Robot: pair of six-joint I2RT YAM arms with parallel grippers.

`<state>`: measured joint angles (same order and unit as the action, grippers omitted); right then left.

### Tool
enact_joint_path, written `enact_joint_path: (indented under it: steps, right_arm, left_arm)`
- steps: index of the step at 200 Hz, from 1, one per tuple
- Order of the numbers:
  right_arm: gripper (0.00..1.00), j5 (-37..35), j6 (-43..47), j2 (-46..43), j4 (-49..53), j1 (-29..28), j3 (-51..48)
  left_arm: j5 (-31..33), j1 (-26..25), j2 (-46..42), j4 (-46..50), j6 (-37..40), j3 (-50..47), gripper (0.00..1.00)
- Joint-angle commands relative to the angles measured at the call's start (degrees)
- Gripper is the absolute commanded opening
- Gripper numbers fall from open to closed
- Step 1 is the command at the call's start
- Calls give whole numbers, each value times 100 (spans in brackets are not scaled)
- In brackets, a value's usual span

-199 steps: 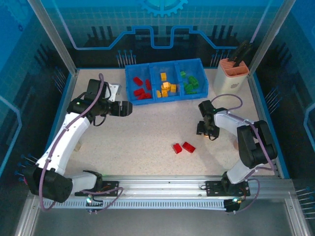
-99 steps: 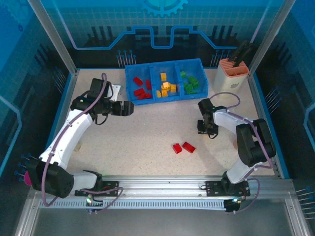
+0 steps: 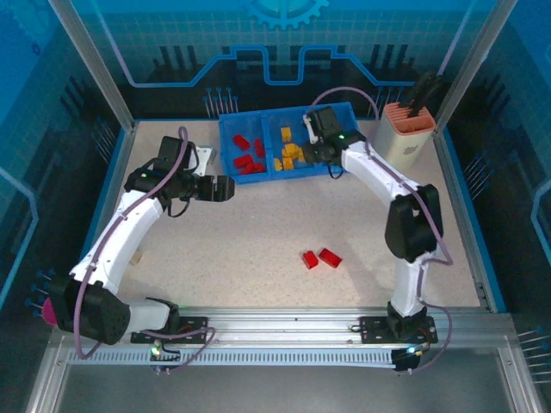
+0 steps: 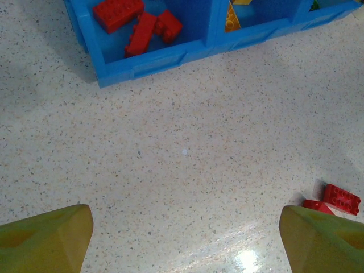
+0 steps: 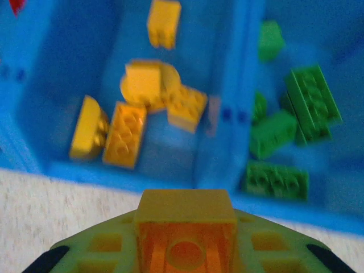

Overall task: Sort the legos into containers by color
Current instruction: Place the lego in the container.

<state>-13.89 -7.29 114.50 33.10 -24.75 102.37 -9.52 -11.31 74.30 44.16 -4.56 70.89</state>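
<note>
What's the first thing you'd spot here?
The bright blue tray at the back of the table, with red, yellow and green bricks sorted in its three boxes. The right gripper holds a yellow brick over the tray. Two red bricks lie alone on the table.

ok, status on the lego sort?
Right claw shut on yellow brick, over blue tray. Left claw open, empty. Two red bricks loose on table. Nothing in the way.

Left fingers (image 4: 45,239) spread, right fingers (image 5: 267,242) clamped
</note>
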Motion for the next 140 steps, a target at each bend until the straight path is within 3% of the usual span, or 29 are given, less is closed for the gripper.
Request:
enact_joint_path:
  steps: [1, 32, 87, 128, 140]
  right_arm:
    - [27, 209, 719, 836, 227, -36, 839]
    - [27, 156, 1093, 1619, 617, -125, 1822]
    - [34, 154, 1148, 2066, 737, -168, 2154]
    - [55, 349, 1030, 1982, 746, -176, 2173]
    - [56, 386, 1009, 1984, 818, -173, 2201]
  left_arm:
    - [-50, 41, -92, -148, -104, -188, 87]
    - [-102, 68, -31, -148, -80, -155, 87]
    - [-124, 68, -24, -233, -122, -199, 87]
    - [-563, 109, 48, -462, -385, -76, 87]
    - [-622, 112, 61, -480, -400, -44, 87]
